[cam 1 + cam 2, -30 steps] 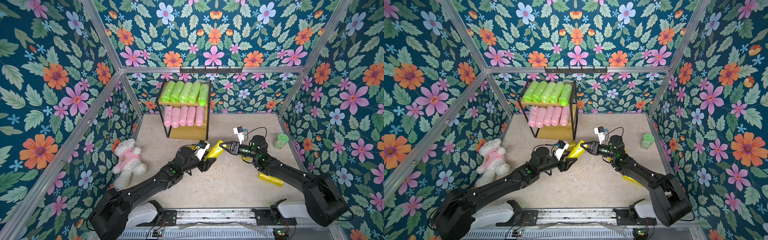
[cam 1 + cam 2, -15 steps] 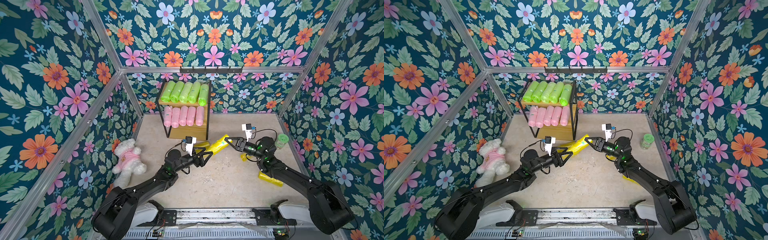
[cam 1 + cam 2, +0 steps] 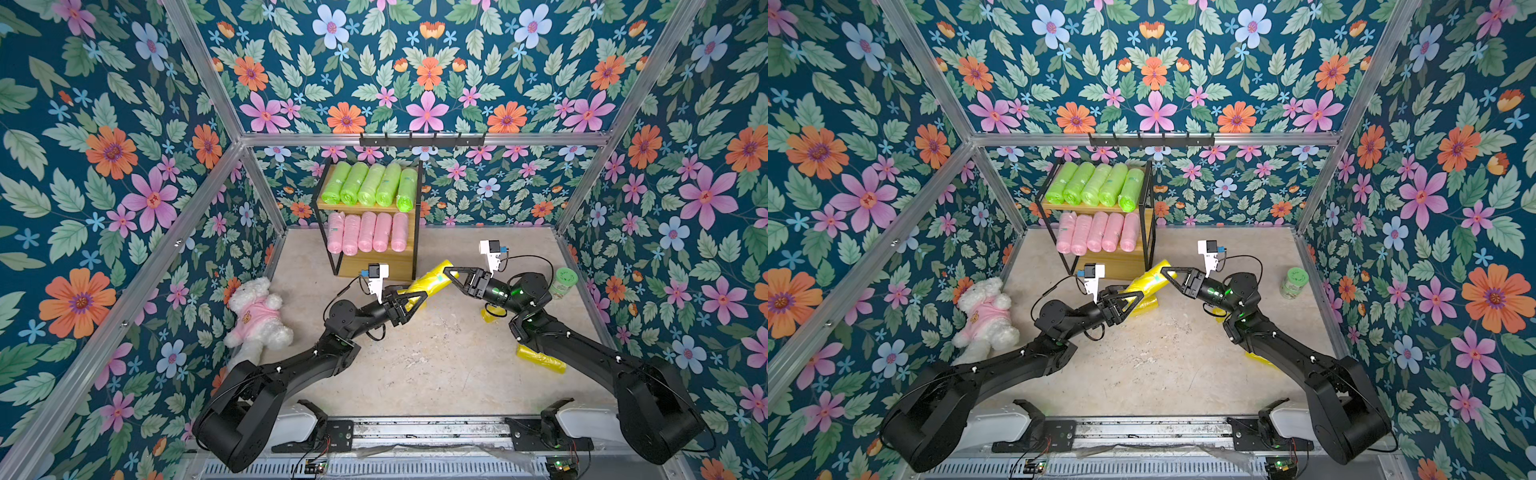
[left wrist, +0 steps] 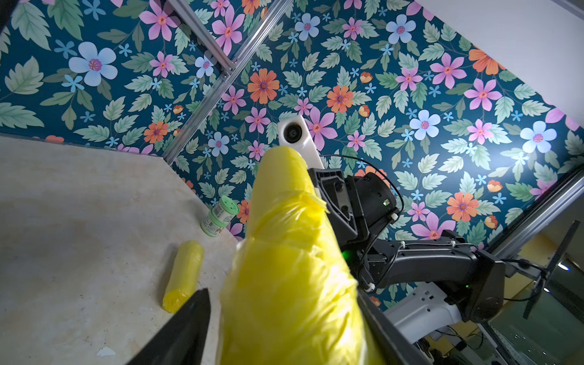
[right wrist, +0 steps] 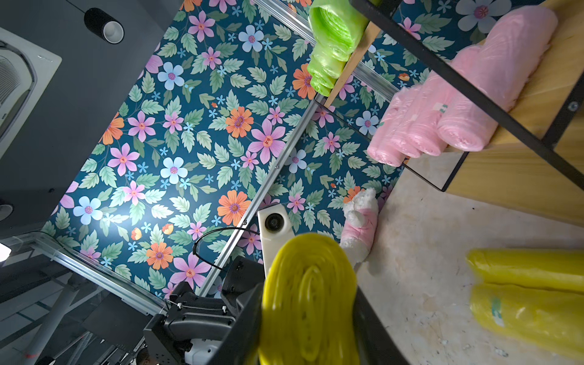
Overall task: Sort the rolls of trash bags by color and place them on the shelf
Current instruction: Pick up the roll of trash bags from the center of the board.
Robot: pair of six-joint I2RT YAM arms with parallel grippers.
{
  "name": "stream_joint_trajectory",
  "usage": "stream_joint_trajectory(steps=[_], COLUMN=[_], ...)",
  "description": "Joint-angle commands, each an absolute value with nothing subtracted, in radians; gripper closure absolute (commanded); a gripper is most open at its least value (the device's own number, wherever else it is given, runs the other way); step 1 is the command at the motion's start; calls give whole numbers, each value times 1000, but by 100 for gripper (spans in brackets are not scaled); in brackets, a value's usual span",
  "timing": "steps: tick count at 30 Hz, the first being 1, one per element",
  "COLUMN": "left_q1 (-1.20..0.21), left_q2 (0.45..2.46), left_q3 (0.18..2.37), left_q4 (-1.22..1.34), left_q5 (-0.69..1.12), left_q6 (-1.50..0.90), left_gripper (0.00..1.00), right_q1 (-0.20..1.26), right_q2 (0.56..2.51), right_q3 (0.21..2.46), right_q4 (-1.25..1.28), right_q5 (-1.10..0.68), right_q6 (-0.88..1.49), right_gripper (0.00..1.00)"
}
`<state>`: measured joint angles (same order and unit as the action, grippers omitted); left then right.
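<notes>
Both top views: handover, right gripper [image 3: 449, 273] clamps roll [image 3: 432, 280]; whether left gripper [image 3: 417, 298] holds, I can't tell; confirm, then shelve.

White plush bear [image 3: 257, 318] near left wall; green-lidded jar [image 3: 562, 283] near right wall; black hook rail [image 3: 422, 140] on back wall.

Bright even light, soft shadows, blurred foreground yellow roll [image 5: 308, 300].
</notes>
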<state>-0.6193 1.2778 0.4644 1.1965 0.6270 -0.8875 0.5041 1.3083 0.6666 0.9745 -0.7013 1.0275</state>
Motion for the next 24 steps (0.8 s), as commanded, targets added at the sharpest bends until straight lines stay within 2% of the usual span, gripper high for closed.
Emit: stream_joint_trajectory(steps=[1, 4, 8, 12, 20, 23, 24], left_q1=[-621, -621, -621, -621, -621, -614, -609], left_q2=[1280, 1284, 1275, 1256, 1262, 1245, 1236], left_q3=[474, 472, 472, 471, 488, 486, 485], left_q4=[1261, 1276, 1259, 1238, 1193, 1162, 1144], left_q5=[619, 624, 635, 623, 638, 629, 619], left_q6=[-904, -908, -895, -885, -862, -836, -823], left_gripper=[38, 46, 38, 36, 62, 68, 68], right_q1=[512, 512, 512, 511, 512, 505, 499], right_q2=[1322, 1331, 1334, 1342, 1345, 1343, 1335], right_q3=[669, 666, 663, 664, 660, 662, 664], right_q4=[1050, 1055, 1052, 1060, 1069, 1035, 1006], right_q5=[-716, -717, -706, -709, -696, -693, -687], right_q6=[1041, 1042, 1034, 1035, 1039, 1022, 1009], right_gripper=[65, 65, 65, 65, 62, 53, 43])
